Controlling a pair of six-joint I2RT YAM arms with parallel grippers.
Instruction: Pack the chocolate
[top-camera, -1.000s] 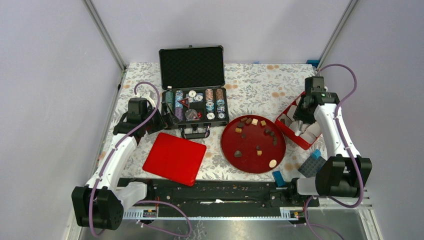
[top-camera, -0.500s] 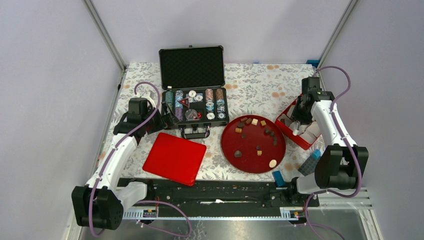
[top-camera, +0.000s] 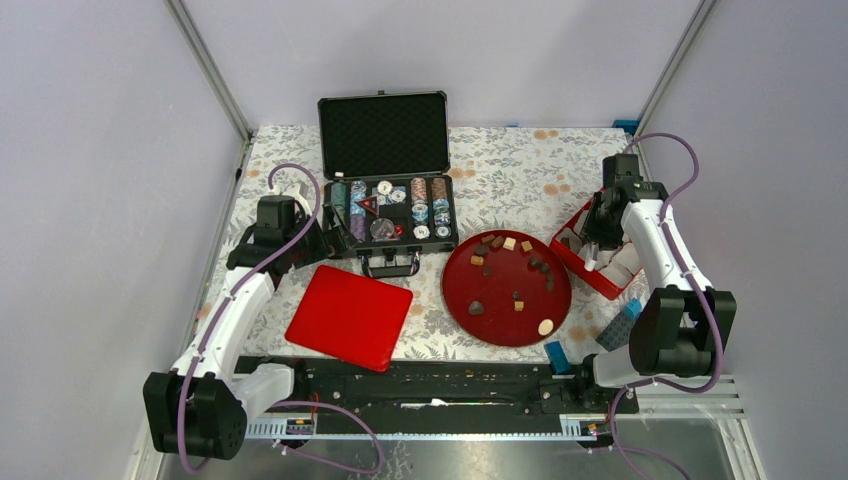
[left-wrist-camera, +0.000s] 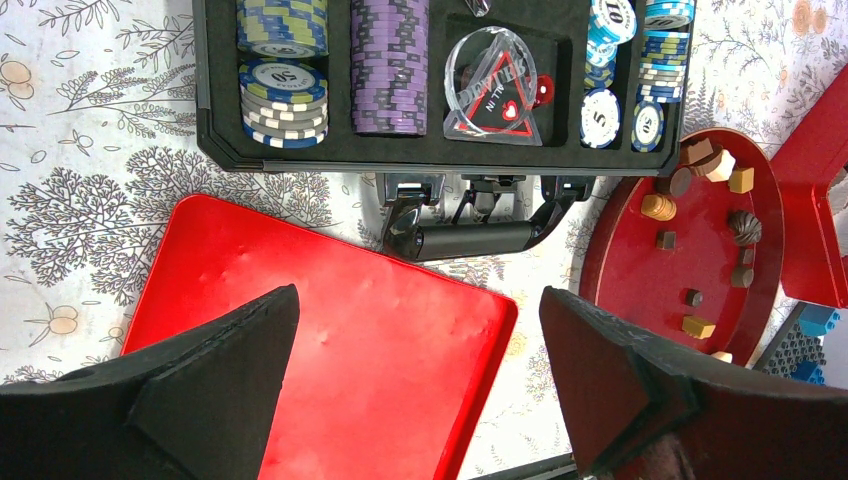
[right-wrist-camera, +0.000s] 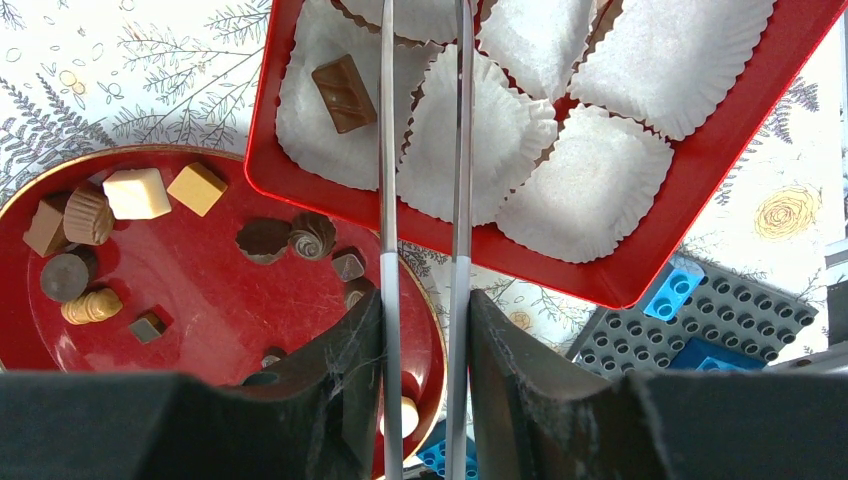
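Several small chocolates (top-camera: 509, 243), dark, tan and cream, lie scattered on a round red plate (top-camera: 500, 305). They also show in the right wrist view (right-wrist-camera: 137, 193) and the left wrist view (left-wrist-camera: 700, 158). My right gripper (right-wrist-camera: 423, 310) is shut on grey tongs (right-wrist-camera: 390, 150). The tongs reach over a red box (right-wrist-camera: 560, 280) lined with white paper cups. One brown chocolate (right-wrist-camera: 343, 93) lies in a cup just left of the tongs. The tong tips are out of view. My left gripper (left-wrist-camera: 420, 330) is open and empty above a flat red lid (left-wrist-camera: 330, 360).
An open black case of poker chips (top-camera: 390, 215) stands behind the lid and plate. A grey baseplate (top-camera: 622, 330) with blue bricks and a loose blue brick (top-camera: 556, 355) lie near the right arm's base. The red box (top-camera: 566, 252) sits right of the plate.
My right wrist has shifted slightly left over the red box and its arm has drawn in. The left arm has not moved.
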